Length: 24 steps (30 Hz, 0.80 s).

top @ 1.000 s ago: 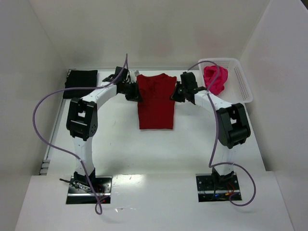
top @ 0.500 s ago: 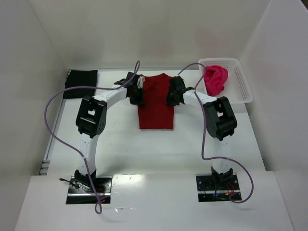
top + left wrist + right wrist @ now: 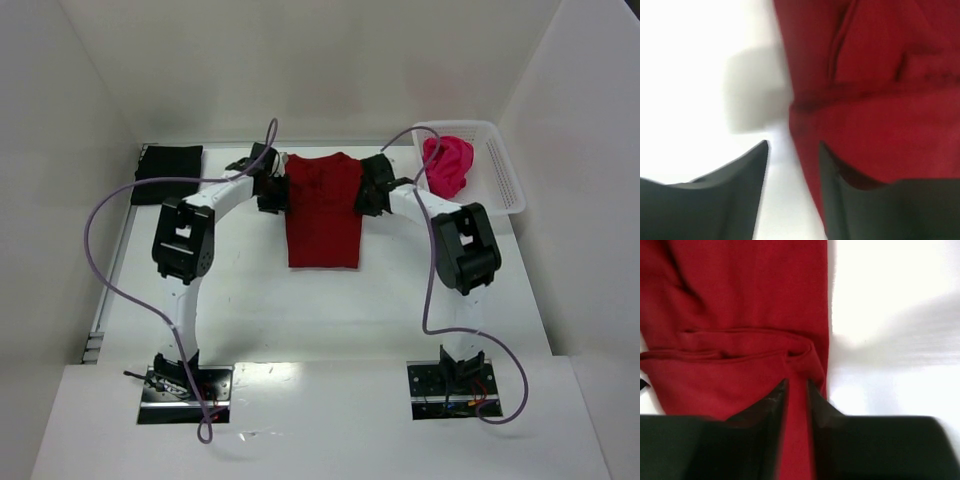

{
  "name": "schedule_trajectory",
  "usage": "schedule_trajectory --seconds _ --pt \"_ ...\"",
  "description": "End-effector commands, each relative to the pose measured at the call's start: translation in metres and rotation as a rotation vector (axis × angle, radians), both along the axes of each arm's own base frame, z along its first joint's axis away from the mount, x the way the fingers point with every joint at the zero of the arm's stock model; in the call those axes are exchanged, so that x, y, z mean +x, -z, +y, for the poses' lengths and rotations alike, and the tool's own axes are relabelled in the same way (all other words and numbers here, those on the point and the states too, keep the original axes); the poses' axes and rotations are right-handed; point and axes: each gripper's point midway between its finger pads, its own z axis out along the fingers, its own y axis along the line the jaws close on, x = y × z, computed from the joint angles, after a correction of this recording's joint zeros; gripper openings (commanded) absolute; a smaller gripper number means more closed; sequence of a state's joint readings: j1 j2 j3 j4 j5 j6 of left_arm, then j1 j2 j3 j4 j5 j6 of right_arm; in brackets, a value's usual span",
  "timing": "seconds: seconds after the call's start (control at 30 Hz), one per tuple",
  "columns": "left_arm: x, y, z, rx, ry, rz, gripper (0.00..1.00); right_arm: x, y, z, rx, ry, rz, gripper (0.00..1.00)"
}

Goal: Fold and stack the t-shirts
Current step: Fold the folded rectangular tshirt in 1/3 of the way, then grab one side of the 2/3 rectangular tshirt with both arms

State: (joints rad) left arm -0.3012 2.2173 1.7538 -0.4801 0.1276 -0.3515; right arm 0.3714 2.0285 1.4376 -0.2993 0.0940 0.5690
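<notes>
A dark red t-shirt (image 3: pixel 322 215) lies flat in the middle of the table, sleeves folded in, collar to the far side. My left gripper (image 3: pixel 273 191) is low at its left shoulder edge. In the left wrist view it (image 3: pixel 793 145) stands open, with the red t-shirt's (image 3: pixel 875 90) edge and bare table in the gap. My right gripper (image 3: pixel 371 196) sits at the right shoulder edge. In the right wrist view its jaws (image 3: pixel 797 382) stand narrowly apart over the red cloth (image 3: pixel 740 315), gripping nothing. A folded black t-shirt (image 3: pixel 167 172) lies far left. A pink t-shirt (image 3: pixel 447 165) is bunched in the basket.
The white lattice basket (image 3: pixel 505 178) stands at the far right corner. White walls close in the table on the left, back and right. Purple cables loop from both arms over the table's sides.
Both grippers went inward over the red t-shirt, then drew back to its shoulder edges. Both sets of jaws have parted, the left wider than the right.
</notes>
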Motion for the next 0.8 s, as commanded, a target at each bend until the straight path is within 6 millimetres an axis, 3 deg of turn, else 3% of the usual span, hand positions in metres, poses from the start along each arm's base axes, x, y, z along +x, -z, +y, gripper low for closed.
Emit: schedule_trajectory --seconds 0.0,0.03,0.07,0.17,0.2,0.27,0.33,0.37,0.5,0.6,0.63,0.77 --pt "-0.017 -0.061 -0.003 -0.062 0.063 -0.078 0.55 -0.003 -0.066 0.001 0.064 -0.026 -0.124 0.41" --pt "-0.024 -0.077 0.0 -0.063 0.07 -0.102 0.6 -0.008 -0.087 0.001 0.084 -0.033 -0.162 0.47" --pt "-0.033 -0.079 0.0 -0.067 0.09 -0.088 0.65 -0.013 -0.094 -0.001 0.089 -0.033 -0.174 0.5" --pt "-0.063 -0.087 0.002 -0.086 0.128 -0.051 0.69 -0.038 -0.095 0.004 0.113 -0.105 -0.121 0.63" --pt "-0.072 -0.096 -0.003 -0.124 0.153 -0.053 0.74 -0.053 -0.086 0.003 0.114 -0.133 -0.069 0.66" --pt "-0.093 -0.084 -0.001 -0.135 0.166 0.005 0.77 -0.069 -0.084 0.013 0.144 -0.179 -0.041 0.74" --pt "-0.108 -0.077 0.001 -0.121 0.168 0.035 0.79 -0.092 -0.068 0.021 0.13 -0.212 0.01 0.77" --pt "-0.122 -0.062 0.0 -0.114 0.167 0.087 0.8 -0.098 -0.063 0.018 0.126 -0.212 0.023 0.78" --pt "-0.151 -0.048 -0.005 -0.177 0.17 0.172 0.8 -0.138 -0.032 0.017 0.189 -0.225 0.122 0.8" --pt "-0.159 -0.043 -0.005 -0.177 0.157 0.18 0.8 -0.159 -0.02 0.018 0.217 -0.227 0.161 0.8" --pt "-0.164 -0.042 -0.004 -0.178 0.147 0.192 0.8 -0.163 -0.024 0.021 0.226 -0.229 0.155 0.8" --pt "-0.17 -0.044 -0.015 -0.217 0.154 0.186 0.8 -0.167 -0.025 0.019 0.217 -0.21 0.153 0.8"
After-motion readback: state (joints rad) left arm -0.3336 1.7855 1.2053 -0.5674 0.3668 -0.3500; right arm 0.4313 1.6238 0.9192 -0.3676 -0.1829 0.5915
